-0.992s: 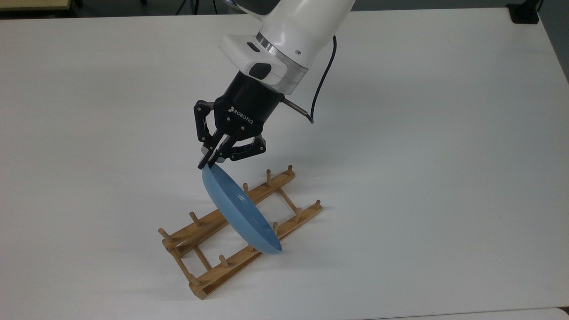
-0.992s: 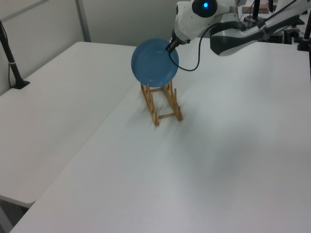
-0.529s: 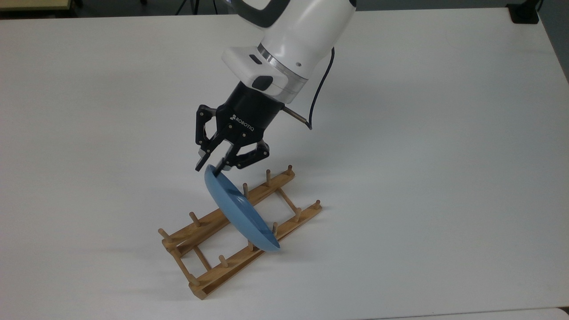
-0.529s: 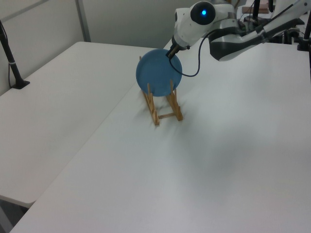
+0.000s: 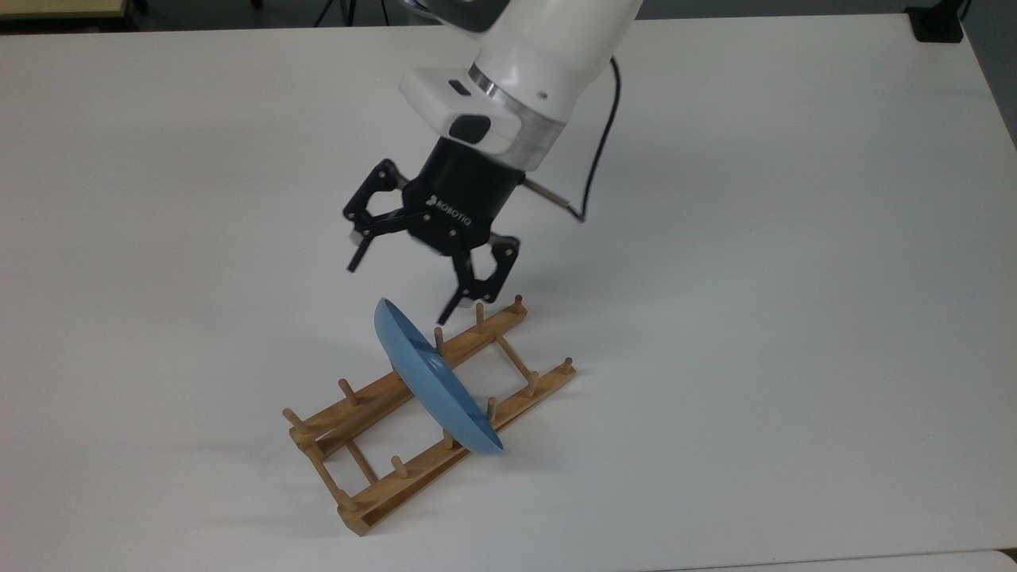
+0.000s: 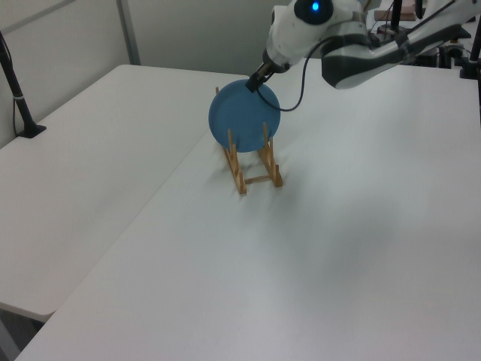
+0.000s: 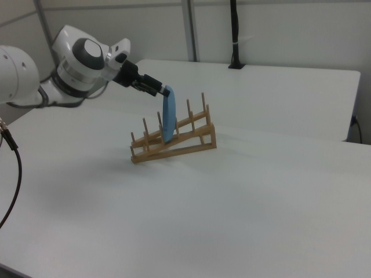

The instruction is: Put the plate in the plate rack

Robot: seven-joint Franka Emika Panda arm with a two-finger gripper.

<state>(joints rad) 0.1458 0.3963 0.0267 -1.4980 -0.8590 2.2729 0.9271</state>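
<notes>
The light-blue plate stands on edge in the wooden plate rack, leaning between its pegs near the middle. In the left view the plate faces the camera, upright over the rack. The right view has the plate edge-on, tilted against pegs of the rack. My gripper hangs just above the plate's top rim, open, its fingers spread wide to either side and off the rim. The gripper sits at the plate's upper edge in the left view, and the gripper does likewise in the right view.
The rack lies on a wide white table. A black cable loops from the wrist. A black clamp sits at the top view's far right corner. A black pole stands at the left view's left.
The gripper has opened, let go of the plate's rim and shifted slightly sideways. The plate has settled lower into the rack and now stands there alone.
</notes>
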